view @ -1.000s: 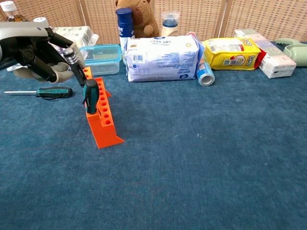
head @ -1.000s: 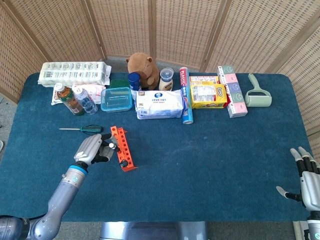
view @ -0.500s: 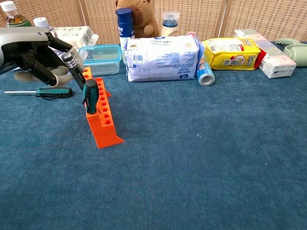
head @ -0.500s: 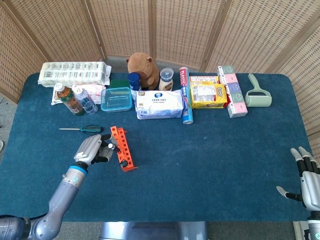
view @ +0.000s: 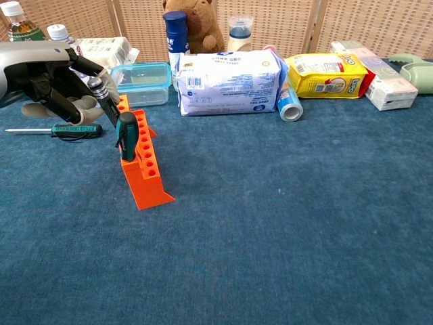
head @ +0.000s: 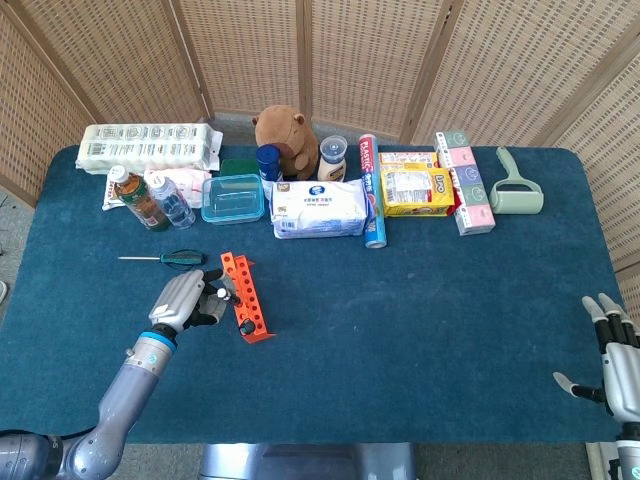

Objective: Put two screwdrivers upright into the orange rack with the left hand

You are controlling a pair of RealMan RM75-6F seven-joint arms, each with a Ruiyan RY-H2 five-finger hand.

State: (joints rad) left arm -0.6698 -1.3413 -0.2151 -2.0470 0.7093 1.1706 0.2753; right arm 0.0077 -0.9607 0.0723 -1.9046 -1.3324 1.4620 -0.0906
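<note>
Our left hand (view: 51,81) has its fingers (view: 84,66) clamped on a screwdriver (view: 105,95), long axis tilted, cap end up toward the fingers, lower end down at the orange rack (view: 143,162). Its tip is hidden behind the rack. Just below the fingers, a green-handled screwdriver (view: 126,134) stands upright in the rack. Beyond them, a third screwdriver (view: 64,130) lies flat on the table (view: 284,223). Our right hand (head: 618,355), partly cut off, shows fingers apart.

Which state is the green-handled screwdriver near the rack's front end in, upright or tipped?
Upright: the green-handled screwdriver stands in a hole of the orange rack, handle up.
</note>
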